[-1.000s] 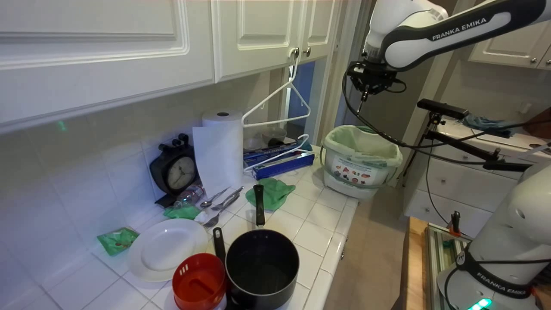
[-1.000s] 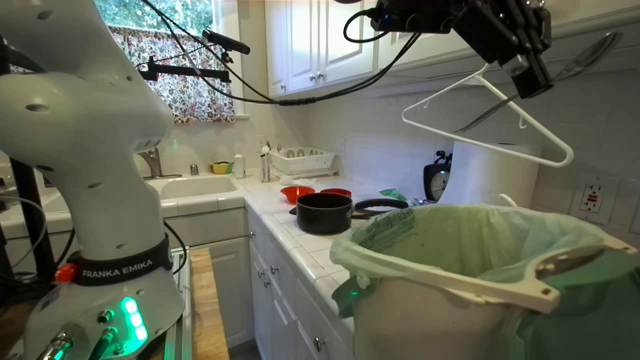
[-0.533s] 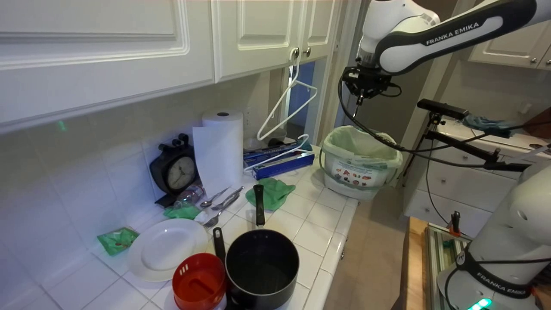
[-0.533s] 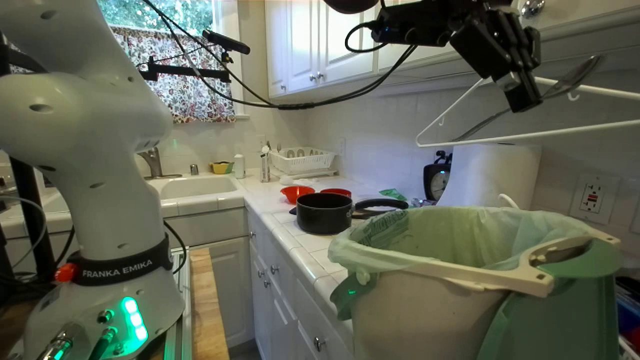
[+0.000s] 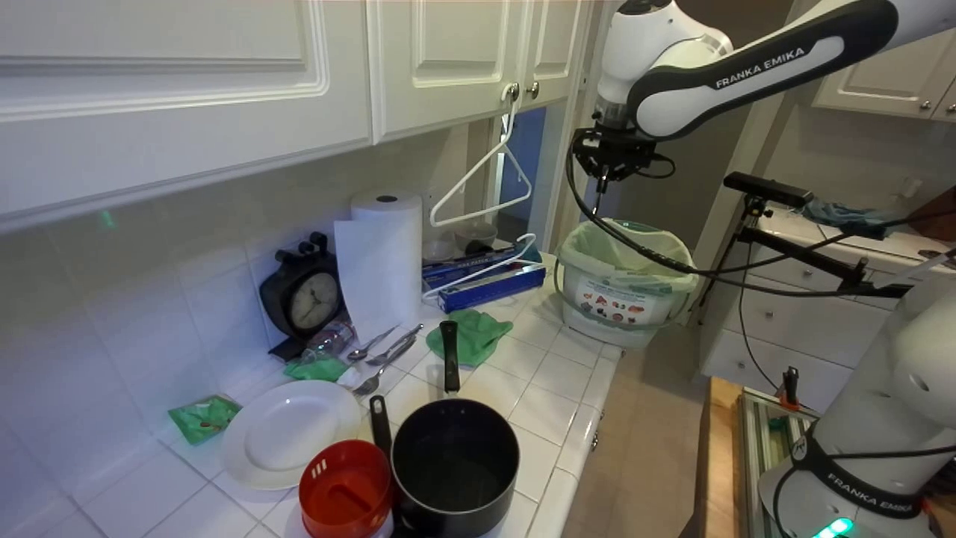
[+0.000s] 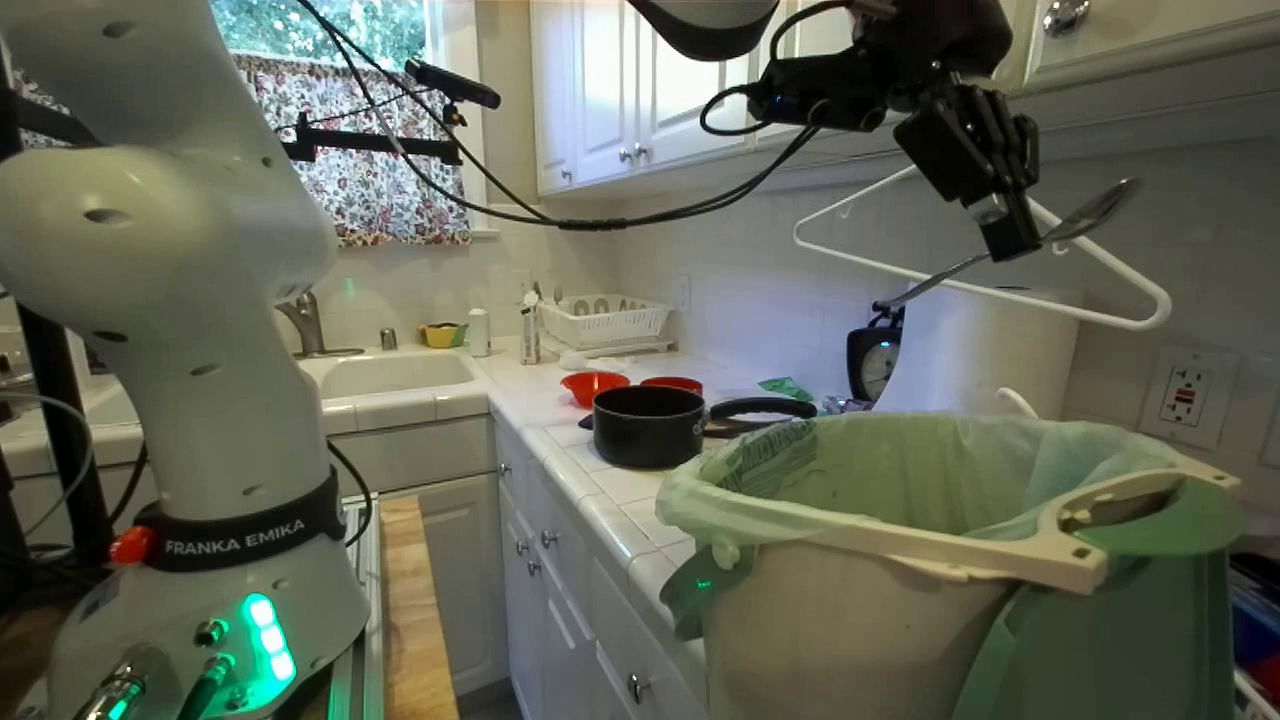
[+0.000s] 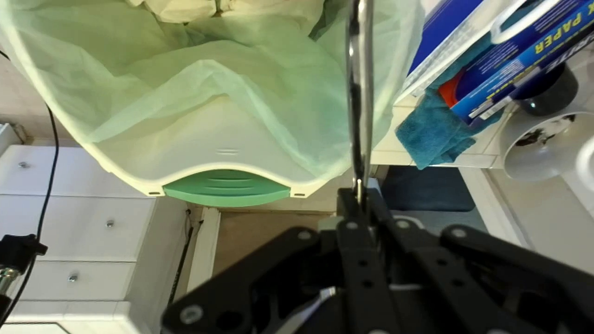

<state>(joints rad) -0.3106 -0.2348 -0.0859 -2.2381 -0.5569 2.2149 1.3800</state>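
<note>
My gripper is shut on a metal spoon, whose bowl sticks out on one side of the fingers and its handle on the other. In the wrist view the spoon runs straight out from between the fingertips. Below it stands a pale bin with a thin green liner, and spoon and gripper hang higher than its rim. Crumpled pale stuff shows inside the bin at the top of the wrist view. Close to the gripper, a white hanger dangles from a cabinet knob.
Wall cabinets overhang the tiled counter. On the counter are blue boxes, a paper towel roll, a green cloth, forks and spoons, a black pot, a red bowl and a white plate.
The gripper has come down with the spoon and shifted left in both exterior views, nearer the bin. The hanger has swung on its knob.
</note>
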